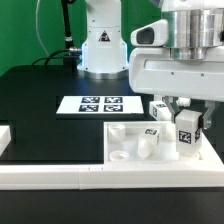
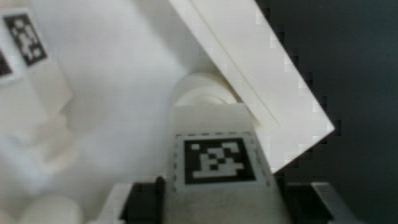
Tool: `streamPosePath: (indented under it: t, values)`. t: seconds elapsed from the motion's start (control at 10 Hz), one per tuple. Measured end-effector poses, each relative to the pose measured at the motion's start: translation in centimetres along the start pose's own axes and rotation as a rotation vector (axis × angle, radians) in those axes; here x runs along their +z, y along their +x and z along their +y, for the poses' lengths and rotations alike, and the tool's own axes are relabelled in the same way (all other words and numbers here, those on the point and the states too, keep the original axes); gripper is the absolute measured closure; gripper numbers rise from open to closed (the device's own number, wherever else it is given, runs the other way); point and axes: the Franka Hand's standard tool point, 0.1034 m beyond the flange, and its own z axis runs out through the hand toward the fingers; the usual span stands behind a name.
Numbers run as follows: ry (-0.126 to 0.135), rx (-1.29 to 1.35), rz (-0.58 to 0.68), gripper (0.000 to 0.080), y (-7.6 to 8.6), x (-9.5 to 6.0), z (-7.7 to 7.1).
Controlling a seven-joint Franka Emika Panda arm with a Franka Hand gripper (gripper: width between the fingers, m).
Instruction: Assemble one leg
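Panda arm (image 1: 170,70) | wrist pointing straight down | gripper (image 1: 186,128) | fingers (image 2: 146,201) clamped on the leg (image 2: 217,150)

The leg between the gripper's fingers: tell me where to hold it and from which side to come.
Hold the leg on its tagged block end, across the two flat faces either side of the tag, coming from above. It stands upright, so those parallel faces seat the pads squarely and leave the rounded lower end free. The gripper appears to pinch it this way now.

No words or numbers for you to read, just square tags (pattern only) on the leg (image 2: 214,140) and marker board (image 1: 68,106).
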Motion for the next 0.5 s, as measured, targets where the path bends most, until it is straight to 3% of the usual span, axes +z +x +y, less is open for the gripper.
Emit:
streamPosePath:
  t: [0.2,0.5]
  values:
    - [-0.004,0.336,-0.022,0.0511,-0.48,0.07,-0.04]
    - [0.027,0.658,-0.08,0.0511,-0.5,0.18,-0.13]
